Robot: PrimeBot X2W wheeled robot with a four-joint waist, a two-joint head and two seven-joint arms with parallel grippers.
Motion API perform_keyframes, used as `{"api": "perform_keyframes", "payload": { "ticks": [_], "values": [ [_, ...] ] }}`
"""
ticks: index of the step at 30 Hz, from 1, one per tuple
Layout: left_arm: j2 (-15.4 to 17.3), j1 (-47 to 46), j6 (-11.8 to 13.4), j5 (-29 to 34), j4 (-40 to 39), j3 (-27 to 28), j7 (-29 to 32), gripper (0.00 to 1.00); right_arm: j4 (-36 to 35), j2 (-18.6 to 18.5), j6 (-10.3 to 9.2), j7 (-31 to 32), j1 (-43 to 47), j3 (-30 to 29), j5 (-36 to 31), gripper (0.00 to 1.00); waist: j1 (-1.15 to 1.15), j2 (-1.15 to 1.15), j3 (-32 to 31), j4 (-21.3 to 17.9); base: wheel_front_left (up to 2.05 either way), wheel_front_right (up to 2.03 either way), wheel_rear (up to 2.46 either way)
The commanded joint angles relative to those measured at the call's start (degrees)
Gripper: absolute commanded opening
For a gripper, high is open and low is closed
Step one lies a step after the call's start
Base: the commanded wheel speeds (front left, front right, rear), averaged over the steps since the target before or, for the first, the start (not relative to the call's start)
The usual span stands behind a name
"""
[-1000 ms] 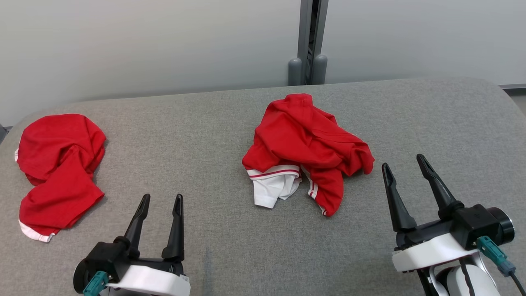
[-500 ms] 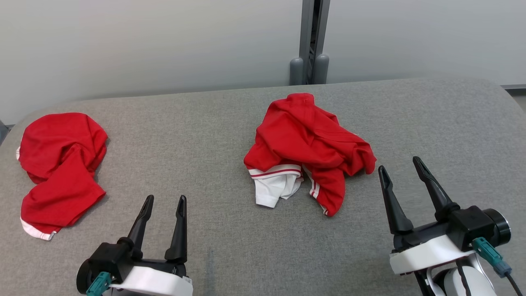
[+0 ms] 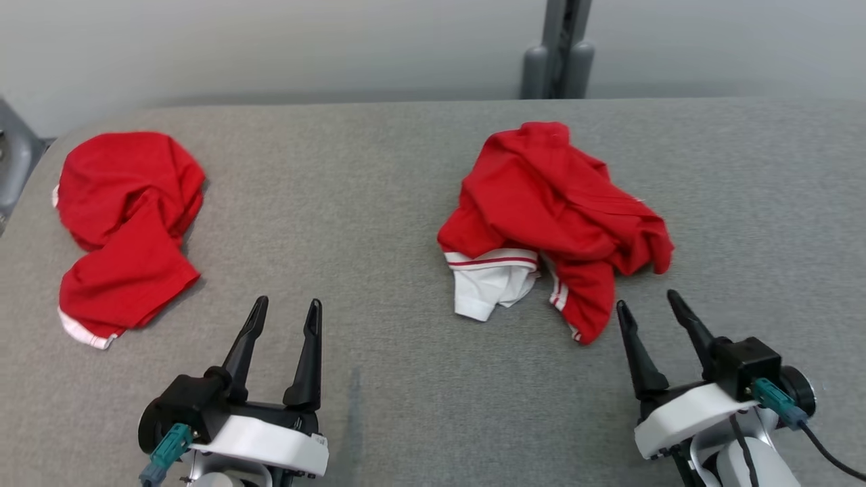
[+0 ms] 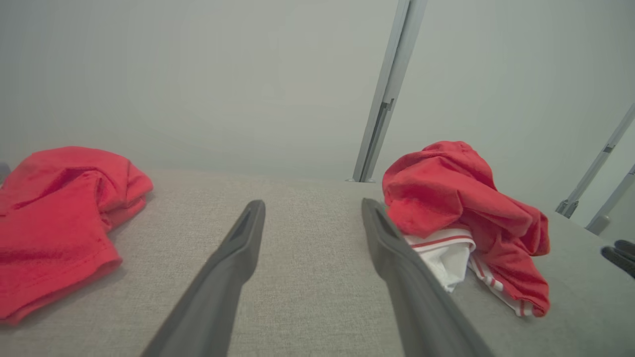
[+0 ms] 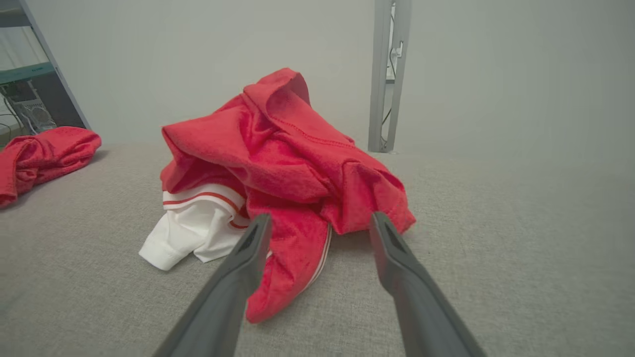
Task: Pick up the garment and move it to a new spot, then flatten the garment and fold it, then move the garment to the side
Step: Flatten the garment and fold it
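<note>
Your right pincer (image 3: 644, 299) has come closer to the garment (image 3: 555, 203) than it was a second ago. The head camera has swung too, so the whole picture slid sideways, but the clothes did not move. Both fingers of that pincer are spread wide apart and hold nothing. Its tips sit just beside the low striped flap (image 3: 588, 304) and do not touch it. Your left pincer (image 3: 287, 301) is wide open and empty as well. It is out over bare bench, well apart from both heaps.

The garment lies crumpled in a heap near the middle of the bench (image 3: 379, 203), a bit to your right. It is red, with a white sleeve (image 3: 490, 291) poking out at the front. I think it is soft, light and floppy, so it will sag and drag when you lift it. It will not break. A good place to pinch looks like that striped flap, or a thick fold on top where the cloth bunches up. If you pinch one thin layer, the rest may trail behind.

A second red garment (image 3: 128, 203) lies far off at the left end. The bench has a grey woven cover that looks a bit rough, so cloth may cling as it slides. Behind it is a plain pale wall (image 3: 270, 47) with a grey post (image 3: 558, 47).
</note>
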Motion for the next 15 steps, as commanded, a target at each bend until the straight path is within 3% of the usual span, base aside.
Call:
{"api": "perform_keyframes", "payload": {
  "ticks": [1, 15],
  "values": [
    [0.2, -1.3, -0.3, -0.2, 0.2, -0.1, -0.2, 1.00, 2.3, -0.3, -0.02, -0.1, -1.7, 0.4, 0.5, 1.00, 0.00, 0.00, 1.9, 2.0, 0.00, 0.00, 0.00],
    [0.2, -3.8, -0.3, -1.1, 0.9, -1.6, -0.2, 1.00, 16.9, -0.3, -0.03, -0.1, -9.7, 0.0, 1.4, 1.00, 0.00, 0.00, 4.3, 5.9, 0.00, 0.00, 0.00]
  ]
}}
